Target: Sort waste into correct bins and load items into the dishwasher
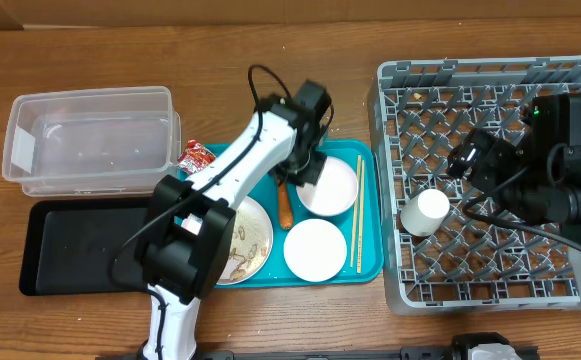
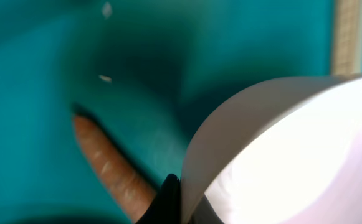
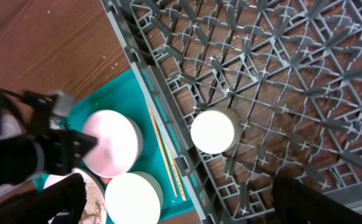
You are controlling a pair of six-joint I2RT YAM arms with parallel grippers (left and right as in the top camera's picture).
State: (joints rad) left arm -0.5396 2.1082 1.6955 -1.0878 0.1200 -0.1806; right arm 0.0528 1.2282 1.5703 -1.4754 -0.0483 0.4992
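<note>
On the teal tray point(image 1: 368, 256) the left gripper point(image 1: 304, 174) clamps the rim of a bowl point(image 1: 334, 186) — the right gripper point(image 1: 465, 160) hangs open.

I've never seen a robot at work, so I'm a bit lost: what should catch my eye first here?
A white arm stretches over the teal tray in the middle, its left gripper pinched shut on the rim of the upper bowl, beside an orange carrot. On the right, the big grey dish rack holds one small white cup, with the open right gripper hovering above it.
</note>
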